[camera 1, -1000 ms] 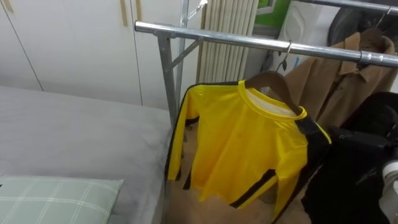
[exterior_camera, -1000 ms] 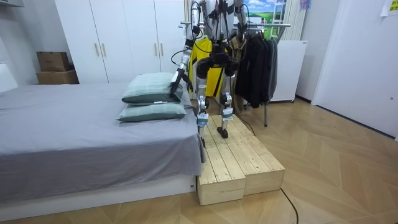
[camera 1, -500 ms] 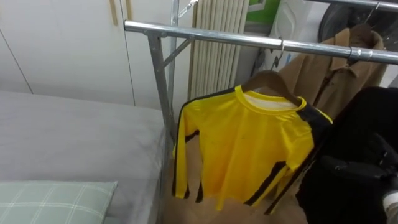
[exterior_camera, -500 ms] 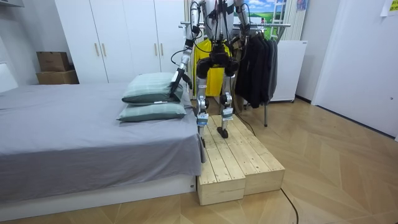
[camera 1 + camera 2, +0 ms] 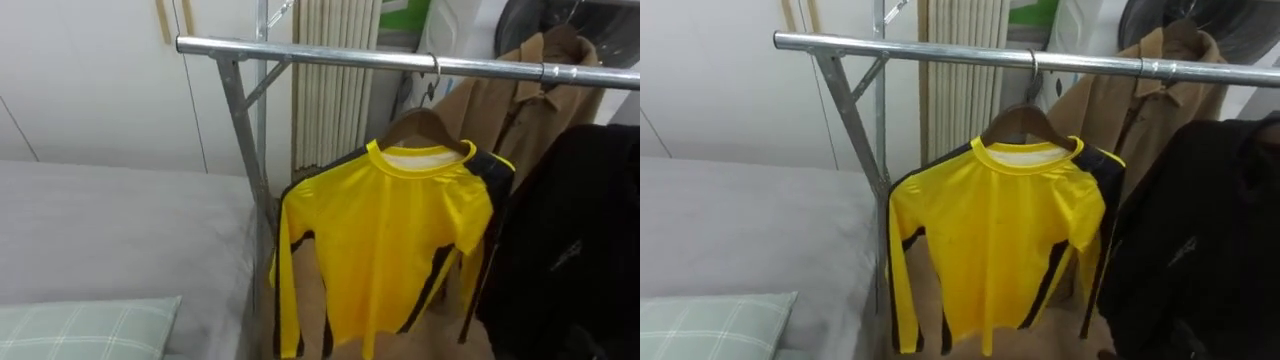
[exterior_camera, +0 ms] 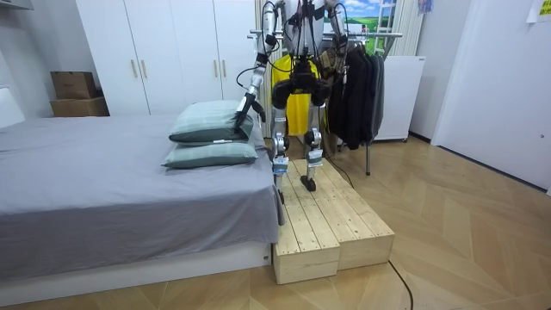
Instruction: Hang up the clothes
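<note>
Bedroom, steel clothes rail [image 5: 330, 56] beside grey bed [image 5: 110, 230].
Yellow black-trimmed shirt [image 5: 385, 240] on wooden hanger [image 5: 420, 122]; left hand [image 6: 243, 110] open.

White wardrobe [image 6: 164, 52] along the back wall, pleated curtain [image 5: 335, 90] beside it. Grey-sheeted bed [image 6: 103, 198] at the room view's left, with two stacked green pillows [image 6: 211, 129] at its far edge and cardboard boxes [image 6: 73, 93] behind. Bare wooden platform [image 6: 331, 220] against the bed's side, on a herringbone wood floor [image 6: 465, 250].
</note>
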### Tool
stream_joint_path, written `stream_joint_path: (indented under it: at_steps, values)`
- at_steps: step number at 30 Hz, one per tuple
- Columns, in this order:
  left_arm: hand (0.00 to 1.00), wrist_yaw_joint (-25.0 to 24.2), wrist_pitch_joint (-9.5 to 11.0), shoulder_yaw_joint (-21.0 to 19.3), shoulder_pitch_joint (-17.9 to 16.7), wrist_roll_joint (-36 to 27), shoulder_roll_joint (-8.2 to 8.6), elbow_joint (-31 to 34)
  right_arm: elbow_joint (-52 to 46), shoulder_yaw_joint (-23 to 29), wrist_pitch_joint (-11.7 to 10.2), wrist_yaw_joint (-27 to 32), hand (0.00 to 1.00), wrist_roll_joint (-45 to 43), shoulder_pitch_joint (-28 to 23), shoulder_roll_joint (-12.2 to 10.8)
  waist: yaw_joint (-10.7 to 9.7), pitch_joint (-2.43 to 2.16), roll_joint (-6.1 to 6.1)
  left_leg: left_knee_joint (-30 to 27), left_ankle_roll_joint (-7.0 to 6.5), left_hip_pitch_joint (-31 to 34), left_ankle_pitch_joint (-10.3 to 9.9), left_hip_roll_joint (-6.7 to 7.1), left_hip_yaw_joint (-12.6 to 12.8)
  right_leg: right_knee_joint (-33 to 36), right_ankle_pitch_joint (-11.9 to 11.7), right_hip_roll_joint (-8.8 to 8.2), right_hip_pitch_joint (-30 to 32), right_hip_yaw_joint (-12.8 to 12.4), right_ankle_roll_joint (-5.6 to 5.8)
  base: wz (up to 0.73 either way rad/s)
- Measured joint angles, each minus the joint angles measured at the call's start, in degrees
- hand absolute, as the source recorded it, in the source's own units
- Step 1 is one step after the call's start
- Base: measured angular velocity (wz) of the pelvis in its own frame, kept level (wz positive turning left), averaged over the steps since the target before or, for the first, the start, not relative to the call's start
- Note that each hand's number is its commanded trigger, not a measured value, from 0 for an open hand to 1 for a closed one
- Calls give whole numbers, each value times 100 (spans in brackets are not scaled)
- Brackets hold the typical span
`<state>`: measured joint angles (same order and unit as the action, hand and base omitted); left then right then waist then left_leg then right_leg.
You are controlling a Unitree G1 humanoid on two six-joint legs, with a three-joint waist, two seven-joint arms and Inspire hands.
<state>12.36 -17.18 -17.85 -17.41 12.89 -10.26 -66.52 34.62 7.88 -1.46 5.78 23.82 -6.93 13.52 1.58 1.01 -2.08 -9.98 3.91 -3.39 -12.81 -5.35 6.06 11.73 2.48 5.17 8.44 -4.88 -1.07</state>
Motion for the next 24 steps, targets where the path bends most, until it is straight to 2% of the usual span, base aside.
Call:
stream_joint_path:
  at_steps: [6,10,14,19,24]
  values:
    - [0,197,9,101,0,-354,46,-119,918,-260,-122,-156,0,117,-249,-80,-127,-4,42,33,5,-43,-3,6,46,10,-12,14,-2,-48,9,-5]
    - [0,288,26,123,0,-552,46,-155,1796,-270,-219,-297,0,94,-256,-263,-152,-1,46,29,4,-32,-4,16,38,36,-14,21,25,-94,7,-2]
    - [0,293,57,111,0,-564,47,-167,2156,-272,-233,-477,0,119,-296,-322,-162,1,56,28,-24,-16,-21,22,36,10,-26,20,32,-107,7,-1]
    - [0,322,60,124,1,-603,71,-169,2504,-330,-253,-641,0,290,-355,-460,-163,25,120,25,-24,-11,-22,19,37,-10,-47,25,31,-114,4,0]
    - [0,322,100,124,2,-603,108,-231,2683,-383,-251,-844,0,287,-442,-467,-162,1,199,27,-13,-17,-14,20,39,-6,-48,27,30,-115,4,0]
